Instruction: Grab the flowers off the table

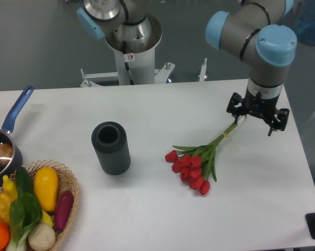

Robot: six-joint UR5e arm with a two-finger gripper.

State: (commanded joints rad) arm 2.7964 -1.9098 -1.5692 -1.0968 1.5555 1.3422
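The small bunch of red tulips with closed buds, green leaves and long thin green stems [197, 166] lies flat on the large white rectangular tabletop [157, 209], right of the middle, with the buds pointing toward the front and the tied stems running up and to the right. The stem ends reach the black two-finger pincer [257, 116] of the grey and light-blue arm [262, 42], which hangs low over the tabletop near its right edge. The pincer's fingers stand spread to either side of the stem tips, and whether they touch the stems cannot be told from this view. To the left of the flowers, well apart from them, a dark grey cylindrical cup [111, 147] stands upright with its opening facing up. Farther left, at the front corner, a round wicker basket [68, 201] holds colourful vegetables, among them a yellow squash [45, 187] and a purple aubergine [63, 206]. Just behind the basket, at the left edge, sits a metal saucepan with a blue handle [16, 112].
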